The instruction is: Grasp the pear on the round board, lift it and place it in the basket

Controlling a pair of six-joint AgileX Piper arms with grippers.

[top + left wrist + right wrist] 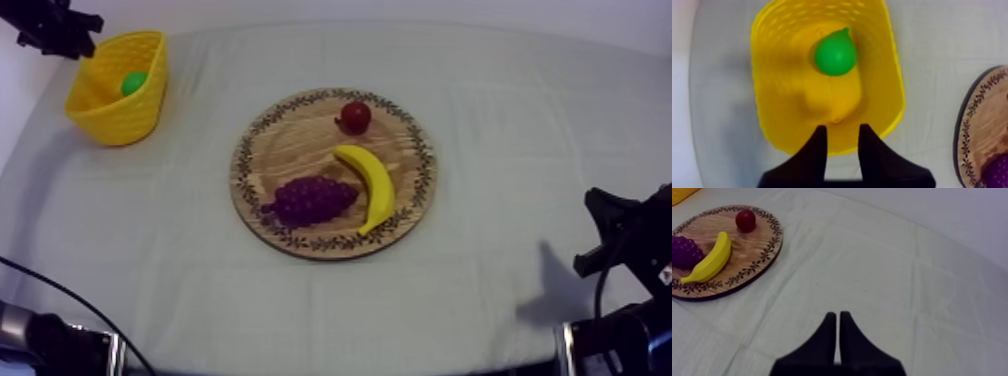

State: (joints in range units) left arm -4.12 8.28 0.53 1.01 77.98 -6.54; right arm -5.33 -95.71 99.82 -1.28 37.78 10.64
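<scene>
Over the basket [889, 95], at the far left corner of the table [520, 110], the left gripper [842, 129] hangs with its two black fingers apart and nothing between them. Beyond the fingertips the green pear [835, 52] lies inside the basket, toward the wall away from the gripper, its narrow end pointing away too. No finger touches the pear or the basket's rim.

The board [300, 140] sits in the middle of the table, well apart from the basket. Three fruits lie on it. The small red fruit [355, 116] is near the far rim. The banana [372, 180] curves along the right side. The grapes [310, 200] are at the near left, just beside the banana's lower end.

The right gripper [838, 314] is well above the table's right side, over bare cloth. Its fingers are pressed together in a narrow wedge and hold nothing. It points across the cloth, with the board well off to one side.
</scene>
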